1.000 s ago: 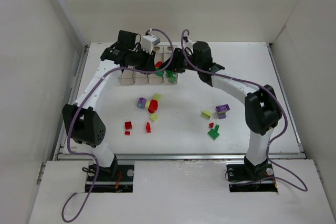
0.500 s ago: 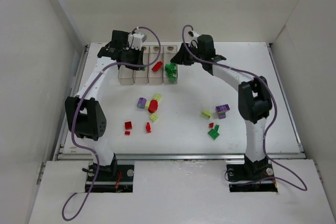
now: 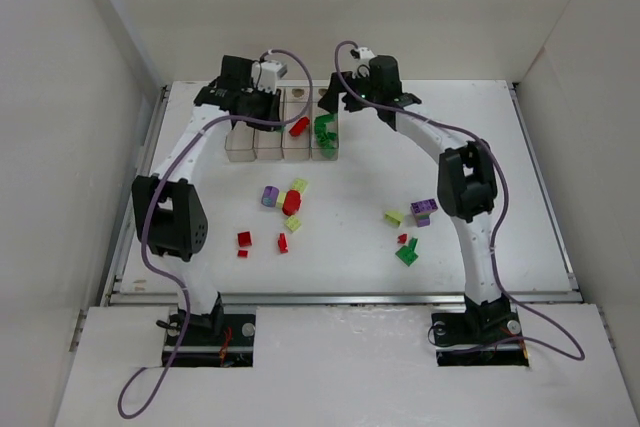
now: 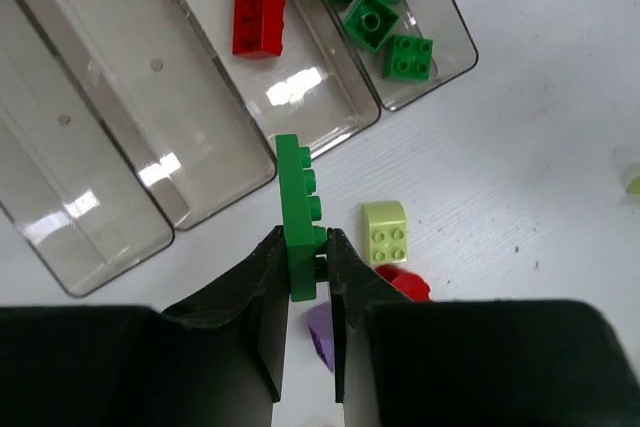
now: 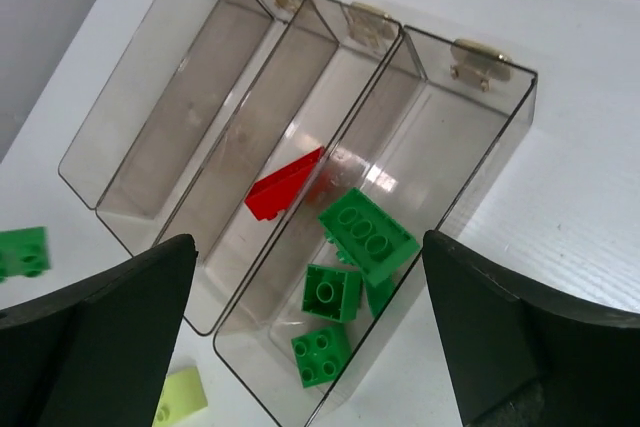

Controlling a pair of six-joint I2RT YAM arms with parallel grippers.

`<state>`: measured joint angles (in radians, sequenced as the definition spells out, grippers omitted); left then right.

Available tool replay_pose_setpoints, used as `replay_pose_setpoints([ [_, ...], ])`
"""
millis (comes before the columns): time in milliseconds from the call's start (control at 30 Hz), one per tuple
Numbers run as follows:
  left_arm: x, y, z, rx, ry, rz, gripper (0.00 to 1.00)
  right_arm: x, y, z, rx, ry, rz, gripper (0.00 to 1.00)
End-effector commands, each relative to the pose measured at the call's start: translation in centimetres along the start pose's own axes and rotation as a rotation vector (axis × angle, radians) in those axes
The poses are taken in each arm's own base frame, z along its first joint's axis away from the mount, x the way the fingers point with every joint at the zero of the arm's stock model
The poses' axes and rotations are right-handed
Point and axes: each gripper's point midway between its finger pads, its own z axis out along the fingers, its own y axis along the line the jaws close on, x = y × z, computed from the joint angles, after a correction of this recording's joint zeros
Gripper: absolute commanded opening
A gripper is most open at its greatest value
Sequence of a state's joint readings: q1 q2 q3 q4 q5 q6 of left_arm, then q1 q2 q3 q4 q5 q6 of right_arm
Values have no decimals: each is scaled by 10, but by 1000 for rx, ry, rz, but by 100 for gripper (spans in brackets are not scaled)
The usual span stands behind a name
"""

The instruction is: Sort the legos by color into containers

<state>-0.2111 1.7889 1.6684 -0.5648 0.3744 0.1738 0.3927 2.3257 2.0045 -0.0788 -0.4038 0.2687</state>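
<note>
The containers (image 3: 254, 143) are clear narrow bins in a row at the back of the table. The rightmost bin (image 5: 462, 152) holds several green legos (image 5: 366, 234). Beside it, another bin holds a red lego (image 5: 285, 185). My right gripper (image 5: 308, 239) hangs above the green bin, open wide and holding nothing. My left gripper (image 4: 305, 235) is shut on a thin green lego (image 4: 293, 177), held on edge above the table just off the bins' near ends. In the top view, the left gripper (image 3: 252, 105) and the right gripper (image 3: 336, 103) flank the bins.
Loose legos lie on the table in two clusters. One has a purple (image 3: 269, 195), a red (image 3: 291, 202) and a pale yellow-green (image 3: 298, 185) lego; the other has a purple (image 3: 423, 209) and a green (image 3: 407, 254) one. White walls enclose the table.
My right gripper has opened wide, and its arm has pulled back toward the bins' far end. The left gripper stays shut on the green lego and has shifted left.
</note>
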Motion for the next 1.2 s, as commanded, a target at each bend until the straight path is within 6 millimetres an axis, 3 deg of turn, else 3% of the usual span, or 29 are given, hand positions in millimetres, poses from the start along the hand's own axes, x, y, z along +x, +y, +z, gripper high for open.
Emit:
replay_pose_setpoints([
  [0,-35,-24,12,59,-84,40,0,-56,24,-19,-46,-117,-81,100],
  [167,-58,-47,47,90,-125,93,0,-85,16,-59,17,-173,-90,100],
  [267,-81,-51,61,69,-181,93,0,-83,0,-83,57,-170,-70,100],
  [300,-77,-48,76,71,-168,75,0,-69,-10,-87,75,-142,-52,100],
  [333,-88,-46,78,56,-196,68,0,-72,-4,-96,73,-150,-55,100],
  [400,-100,-48,89,57,-236,59,0,-67,-15,-109,98,-143,-40,100],
  [533,-98,-43,124,16,-239,64,0,-49,-24,-126,126,-113,-37,100],
  [667,-93,-35,144,-30,-233,62,5,-51,-24,-136,134,-116,-43,100],
  [800,-92,-49,146,32,-230,98,52,-57,-30,-141,163,-119,-48,100],
  [833,-94,-52,145,47,-239,117,81,-56,-38,-143,188,-113,-47,100],
  [867,-98,-62,140,72,-251,152,99,-57,-38,-147,200,-113,-45,100],
  [967,-104,-75,134,113,-272,167,99,-62,-45,-157,270,-121,-40,100],
  [1033,-119,-80,113,113,-304,175,99,-61,-50,-171,322,-105,-24,100],
  [1067,-118,-78,107,97,-291,159,99,-60,-55,-177,368,-102,-18,100],
  [1133,-133,-77,77,51,-326,170,99,-54,-60,-196,452,-79,7,100],
  [1167,-131,-62,69,-39,-317,166,99,-51,-64,-204,494,-75,11,100],
])
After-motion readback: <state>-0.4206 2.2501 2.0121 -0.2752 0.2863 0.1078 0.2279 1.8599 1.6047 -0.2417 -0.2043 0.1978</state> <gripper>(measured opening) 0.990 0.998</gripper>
